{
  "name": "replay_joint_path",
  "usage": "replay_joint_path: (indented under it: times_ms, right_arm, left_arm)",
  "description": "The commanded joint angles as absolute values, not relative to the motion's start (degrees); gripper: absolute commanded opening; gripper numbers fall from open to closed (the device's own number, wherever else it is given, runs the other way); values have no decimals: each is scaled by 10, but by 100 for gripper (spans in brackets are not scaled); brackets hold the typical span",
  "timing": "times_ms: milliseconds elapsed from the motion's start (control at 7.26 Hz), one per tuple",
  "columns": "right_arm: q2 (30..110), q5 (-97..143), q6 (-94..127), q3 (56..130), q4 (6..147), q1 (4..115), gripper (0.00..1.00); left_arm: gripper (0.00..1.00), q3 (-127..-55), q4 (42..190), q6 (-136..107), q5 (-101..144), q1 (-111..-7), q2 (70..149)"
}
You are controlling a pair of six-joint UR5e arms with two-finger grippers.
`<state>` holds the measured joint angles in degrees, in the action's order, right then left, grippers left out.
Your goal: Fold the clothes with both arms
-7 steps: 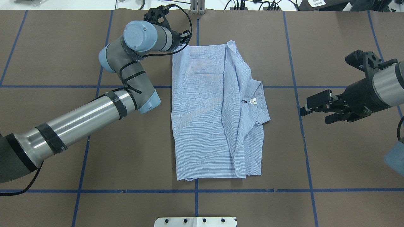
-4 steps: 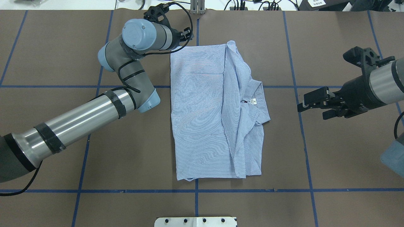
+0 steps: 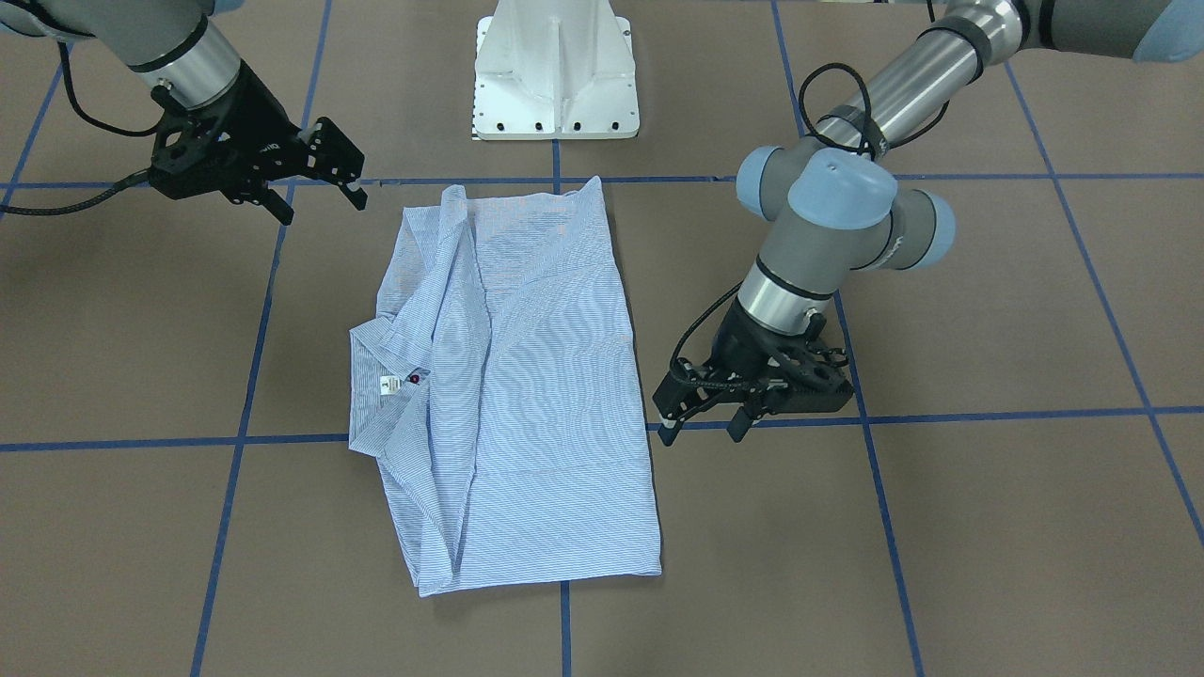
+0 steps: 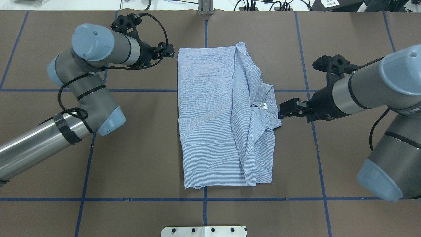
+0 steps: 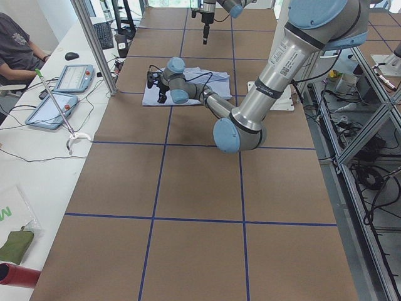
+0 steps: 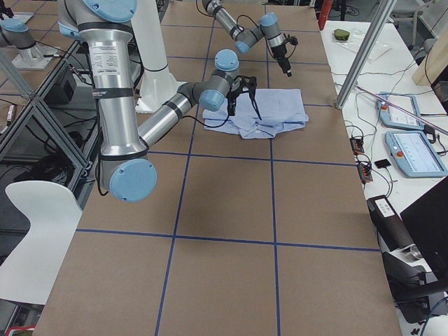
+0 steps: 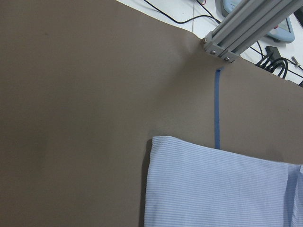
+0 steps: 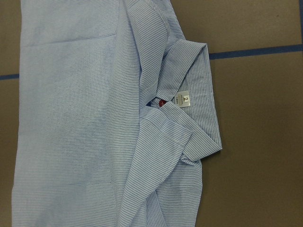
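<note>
Front-facing view: I see the shirt (image 3: 527, 376) folded into a long rectangle, flat on the tabletop (image 3: 941, 527) in front of the base. The right end effector (image 3: 322, 205) hangs beside the middle of the shirt's collar-side edge, fingers spread and empty. The left end effector (image 3: 701, 434) is low beside the opposite long edge, fingers apart, holding nothing.

Overhead view: the shirt (image 4: 210, 125) sits mid-tabletop (image 4: 138, 158), collar (image 4: 271, 102) and label (image 4: 264, 105) pointing towards the right arm. The right end effector (image 4: 283, 111) lines up with the collar's edge. The left end effector (image 4: 167, 50) is just beside the shirt's far left corner.

Left side view: the shirt (image 5: 216, 78) is far down the tabletop, with the left end effector (image 5: 155, 84) at its near edge.

Right side view: the right end effector (image 6: 245, 112) points down over the collar side of the shirt (image 6: 280, 115); I cannot tell whether it touches.

Left wrist view: a shirt corner (image 7: 213, 189) lies below, covering the end of a blue tape line (image 7: 217, 109).

Right wrist view: I look straight down on the collar (image 8: 194, 94), the label (image 8: 182, 99) and a red button (image 8: 161, 102).
</note>
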<state>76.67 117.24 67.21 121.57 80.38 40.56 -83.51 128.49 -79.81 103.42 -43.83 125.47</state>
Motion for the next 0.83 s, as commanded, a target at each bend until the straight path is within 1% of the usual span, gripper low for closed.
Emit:
replay_joint_path:
  times_ms: [0, 138, 276, 551, 689]
  right_arm:
    - [662, 1061, 633, 1189, 940, 336, 100]
    - [622, 1026, 630, 1142, 952, 316, 100]
    - [594, 1010, 591, 1091, 952, 309, 100]
    - [573, 964, 553, 1032, 951, 284, 100]
    - [547, 962, 542, 1000, 951, 278, 100]
  left_arm:
    - [100, -1006, 1162, -759, 1050, -439, 1168]
    - [100, -1061, 1143, -752, 1050, -438, 1132]
    - [100, -1084, 1140, -751, 1056, -438, 1113]
    - [100, -1085, 1140, -751, 1065, -437, 1111]
    - [100, -1083, 1140, -751, 1066, -436, 1111]
